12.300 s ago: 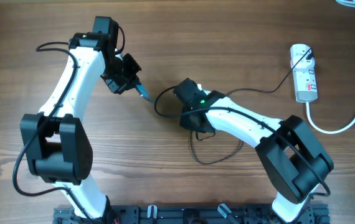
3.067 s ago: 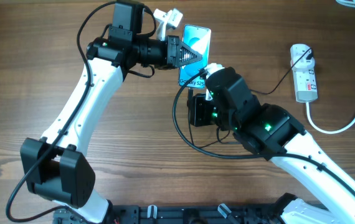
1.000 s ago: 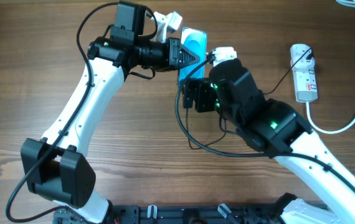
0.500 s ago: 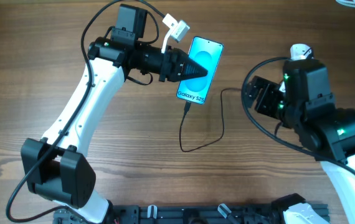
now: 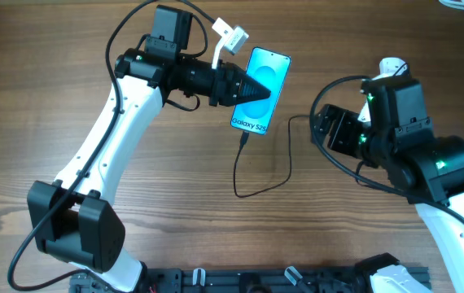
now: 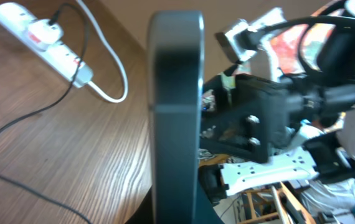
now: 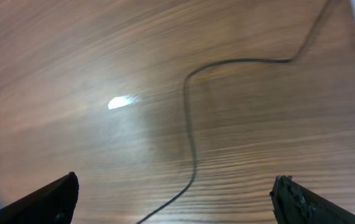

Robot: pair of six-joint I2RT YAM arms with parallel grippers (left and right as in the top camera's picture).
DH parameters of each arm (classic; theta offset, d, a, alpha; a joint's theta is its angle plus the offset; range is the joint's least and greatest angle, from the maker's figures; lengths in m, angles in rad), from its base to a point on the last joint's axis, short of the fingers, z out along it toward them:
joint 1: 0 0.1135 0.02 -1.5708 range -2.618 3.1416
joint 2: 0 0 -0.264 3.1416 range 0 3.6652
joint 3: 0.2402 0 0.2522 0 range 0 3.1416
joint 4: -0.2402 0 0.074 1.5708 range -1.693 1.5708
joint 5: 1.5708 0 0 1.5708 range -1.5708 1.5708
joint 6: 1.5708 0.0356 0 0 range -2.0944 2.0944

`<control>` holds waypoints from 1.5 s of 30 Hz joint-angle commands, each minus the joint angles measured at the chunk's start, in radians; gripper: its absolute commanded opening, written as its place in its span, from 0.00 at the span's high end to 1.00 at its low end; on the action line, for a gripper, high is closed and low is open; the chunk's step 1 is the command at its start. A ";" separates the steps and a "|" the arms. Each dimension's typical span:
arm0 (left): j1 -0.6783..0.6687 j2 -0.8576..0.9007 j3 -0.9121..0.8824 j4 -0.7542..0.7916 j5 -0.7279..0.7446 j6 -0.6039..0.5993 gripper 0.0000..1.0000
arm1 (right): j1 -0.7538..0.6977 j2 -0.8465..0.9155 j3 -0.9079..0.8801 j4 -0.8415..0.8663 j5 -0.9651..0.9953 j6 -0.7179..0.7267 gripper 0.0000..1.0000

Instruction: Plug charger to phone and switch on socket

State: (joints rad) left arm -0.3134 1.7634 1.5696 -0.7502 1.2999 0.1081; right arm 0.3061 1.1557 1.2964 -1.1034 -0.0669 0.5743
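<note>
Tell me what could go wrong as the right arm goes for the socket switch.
1. The charger loops from the phone past the open right fingers; a snag may pull the connector out.
2. The left fingers hold the phone; a tug could shift it.
3. Overhead, the right arm hides most of the socket.

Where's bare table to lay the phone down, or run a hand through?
Free: the wood between the left arm and the charger loop; the top strip between the phone and the right arm; the far-left table. Crowded: below the phone, where the charger loops, and the right edge, where the right arm sits over the socket.
</note>
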 commanded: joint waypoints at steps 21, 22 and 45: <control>0.001 -0.015 0.002 0.125 -0.476 -0.827 0.96 | 0.180 0.125 0.012 0.161 -0.412 -0.114 0.61; 0.001 -0.015 0.002 0.125 -0.480 -0.827 0.96 | 0.187 0.135 0.012 0.179 -0.412 -0.115 0.61; -0.029 -0.015 0.002 0.119 -0.452 -0.713 0.96 | 0.192 0.223 0.012 0.276 -0.396 -0.126 0.75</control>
State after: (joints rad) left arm -0.3405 1.7634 1.5688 -0.6464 0.8101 -0.6334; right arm 0.4950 1.3716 1.2964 -0.8257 -0.4706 0.4484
